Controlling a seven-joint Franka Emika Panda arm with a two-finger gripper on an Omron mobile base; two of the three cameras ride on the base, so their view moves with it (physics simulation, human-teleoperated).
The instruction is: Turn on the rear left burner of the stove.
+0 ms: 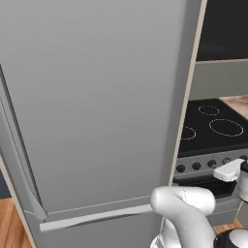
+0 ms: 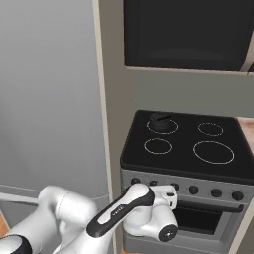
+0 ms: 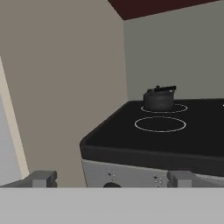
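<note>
Fridge [image 1: 92,106]: tall grey unit, the largest item, standing directly left of the stove; a pale vertical trim strip runs between the 2.

Microwave [image 2: 188,34]: black, mounted above the stove, well above the glass top.

Stove [image 2: 186,188]: silver-grey range with a black glass top carrying 4 white rings, a row of black round knobs [image 2: 193,189] across the front panel, and a dark-windowed oven door below.

Robot arm [image 2: 89,218]: white with dark joints, reaching in low toward the stove front at about knob height.

Rear left burner [image 2: 162,126]: thin white ring of medium size at the back left of the glass, beside the wall. In the hand view it lies up and beyond the gripper, past the front left ring.

Kettle [image 3: 159,99]: small dark vessel with a dark handle, standing upright on the rear left burner.

Gripper [image 3: 111,178]: 2 dark finger tips set wide apart with nothing between them, held just before the left end of the control panel, below the glass edge; 1 knob shows partly between the tips.

Markings: small pale marks beside the knobs on the panel, too small to read. No brand legible.
</note>
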